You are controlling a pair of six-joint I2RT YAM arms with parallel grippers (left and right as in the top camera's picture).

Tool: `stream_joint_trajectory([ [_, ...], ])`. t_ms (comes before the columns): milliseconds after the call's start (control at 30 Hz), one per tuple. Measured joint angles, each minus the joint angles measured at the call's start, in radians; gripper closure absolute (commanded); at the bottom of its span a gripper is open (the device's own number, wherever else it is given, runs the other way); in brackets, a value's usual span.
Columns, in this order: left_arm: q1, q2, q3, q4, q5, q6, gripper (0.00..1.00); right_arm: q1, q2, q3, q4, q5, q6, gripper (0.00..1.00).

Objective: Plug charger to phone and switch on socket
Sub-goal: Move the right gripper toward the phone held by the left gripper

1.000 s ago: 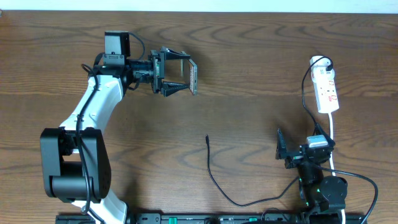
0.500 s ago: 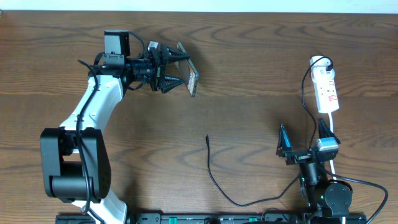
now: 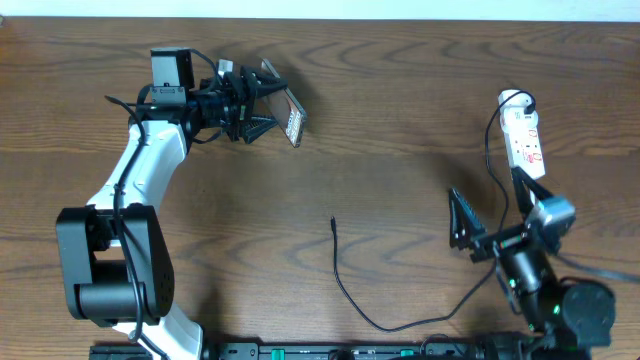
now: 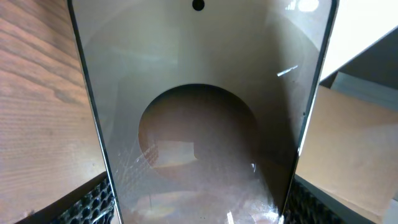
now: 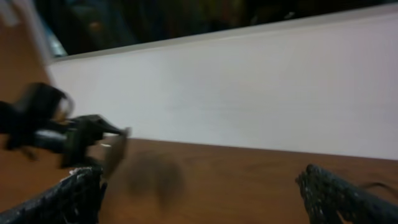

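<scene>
Phone [image 3: 293, 122] is showing a glossy brown face, tilted. Left gripper [image 3: 279, 111] is clamping its edges; right gripper [image 3: 493, 207] is gaping wide, empty, near the socket [image 3: 526, 146].

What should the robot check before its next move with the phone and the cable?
1. The phone is held in the left gripper: ok.
2. The right gripper is open and empty: ok.
3. The cable tip lies free on the table, with nothing on it: ok.
4. The cable tip is pushed into the phone: not ok, they are far apart.
5. The charging hole of the phone faces the cable tip: cannot tell.
6. The power strip is switched on: cannot tell.
</scene>
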Motion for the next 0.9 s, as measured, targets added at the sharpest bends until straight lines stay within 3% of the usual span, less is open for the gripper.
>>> stream_joint_trajectory([
  [233, 0.000, 0.000, 0.000, 0.000, -0.053, -0.006, 0.93, 0.000, 0.330, 0.164, 0.049, -0.199, 0.147, 0.01],
  [533, 0.000, 0.000, 0.000, 0.000, -0.106, -0.032, 0.93, 0.018, 0.787, 0.239, 0.406, -0.469, 0.385, 0.01],
  [900, -0.004, 0.000, 0.000, -0.010, -0.154, -0.061, 0.93, 0.058, 1.112, 0.244, 0.533, -0.535, 0.504, 0.01],
])
